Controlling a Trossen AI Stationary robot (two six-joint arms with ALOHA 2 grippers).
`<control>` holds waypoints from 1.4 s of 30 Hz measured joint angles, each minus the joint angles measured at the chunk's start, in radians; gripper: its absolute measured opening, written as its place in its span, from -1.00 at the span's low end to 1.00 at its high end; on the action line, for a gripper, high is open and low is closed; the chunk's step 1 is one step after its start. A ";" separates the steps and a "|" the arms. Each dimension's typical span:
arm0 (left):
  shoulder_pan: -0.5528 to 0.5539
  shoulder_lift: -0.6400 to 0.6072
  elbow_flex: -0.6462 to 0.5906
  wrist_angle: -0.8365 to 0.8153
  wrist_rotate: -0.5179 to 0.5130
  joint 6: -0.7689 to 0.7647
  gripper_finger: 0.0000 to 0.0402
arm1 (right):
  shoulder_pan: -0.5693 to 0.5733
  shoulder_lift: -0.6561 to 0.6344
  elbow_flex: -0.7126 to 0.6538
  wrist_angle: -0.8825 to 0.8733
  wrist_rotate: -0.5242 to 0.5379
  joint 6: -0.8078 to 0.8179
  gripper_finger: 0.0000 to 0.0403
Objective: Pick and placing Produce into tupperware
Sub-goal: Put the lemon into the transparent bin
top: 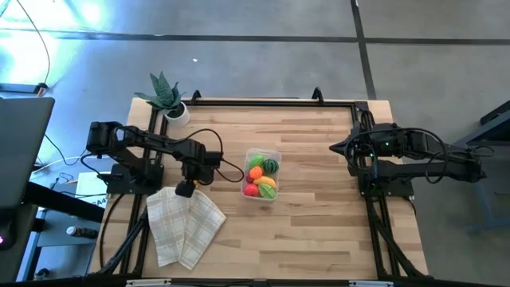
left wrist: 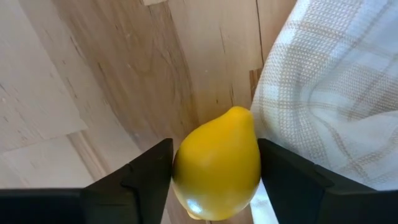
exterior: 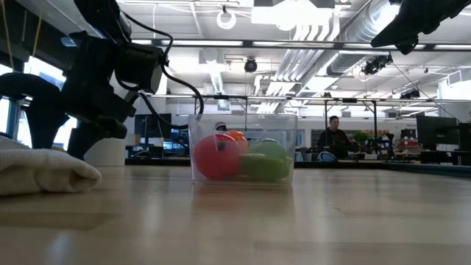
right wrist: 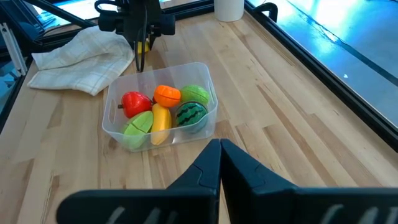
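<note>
My left gripper [top: 185, 190] hangs just past the checked cloth's far edge, to the left of the clear tupperware [top: 276, 151], and is shut on a yellow toy lemon [left wrist: 217, 168]. The right wrist view shows the same gripper [right wrist: 140, 59] pointing down beyond the tupperware [right wrist: 112, 127]. Inside the tub lie several pieces of produce: a red one [right wrist: 134, 101], an orange one [right wrist: 166, 94], a yellow one [right wrist: 160, 121], light green ones [right wrist: 140, 124] and a dark striped green one [right wrist: 189, 115]. My right gripper [right wrist: 219, 149] waits shut near the table's right edge. My left gripper pinches the yellow lemon between its two fingers [left wrist: 149, 168], one on each flank of its fat middle [left wrist: 183, 171]. The fingers come from above, pointing down. The lemon's pointed end [left wrist: 239, 115] points sideways beside the cloth. Whether it is clear of the table I cannot tell.
A checked folded cloth [top: 183, 223] lies near the table's left near corner, right under the left gripper. A potted green plant [top: 167, 96] stands at the far left corner. Bare wood stretches between the tub and the right arm [top: 382, 151]. A person sits in the room beyond [exterior: 335, 136].
</note>
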 joint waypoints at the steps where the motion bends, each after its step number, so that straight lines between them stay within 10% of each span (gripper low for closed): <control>1: 0.000 0.000 0.000 0.000 0.001 -0.003 0.06 | 0.000 0.000 0.000 0.000 0.000 0.000 -1.00; 42: 0.000 0.000 0.143 -0.077 -0.083 -0.057 -0.03 | 0.000 0.000 0.000 0.000 0.000 0.000 -1.00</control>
